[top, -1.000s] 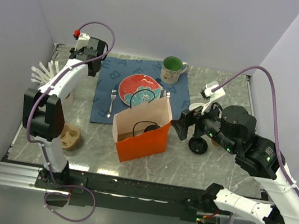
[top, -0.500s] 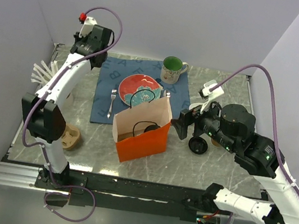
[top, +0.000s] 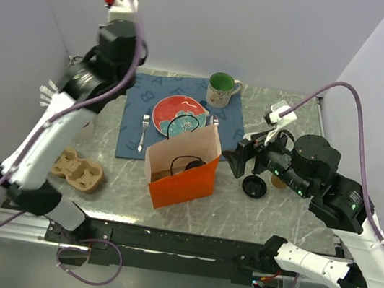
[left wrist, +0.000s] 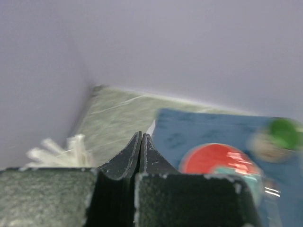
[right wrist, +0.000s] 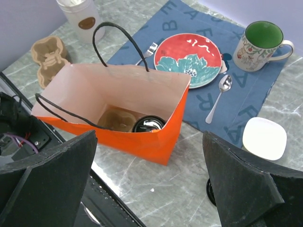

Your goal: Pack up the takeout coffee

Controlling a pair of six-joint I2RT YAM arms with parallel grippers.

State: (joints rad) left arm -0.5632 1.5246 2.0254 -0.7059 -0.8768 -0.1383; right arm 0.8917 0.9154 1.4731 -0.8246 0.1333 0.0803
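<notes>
The takeout coffee [right wrist: 148, 125], a cup with a round black lid, stands inside the orange paper bag [right wrist: 161, 142] next to a brown cardboard piece; in the top view its lid [top: 187, 164] shows in the bag [top: 182, 180]. My right gripper [right wrist: 149, 138] is open and empty. It hovers above and just right of the bag [top: 243, 156]. My left gripper [left wrist: 141, 135] is shut on a white straw. It is raised high over the table's back left corner [top: 121, 49].
A blue placemat [top: 135, 98] holds a red plate [top: 180, 115], fork [top: 142, 132], spoon [right wrist: 220, 94] and green mug [top: 221, 86]. A flat black lid [top: 254, 187] and white dish [right wrist: 264, 138] lie right of the bag. A cardboard cup carrier [top: 80, 170] sits front left.
My left arm has swung up and away from the table, lifting its shut gripper high at the back left. The right gripper has barely moved.
</notes>
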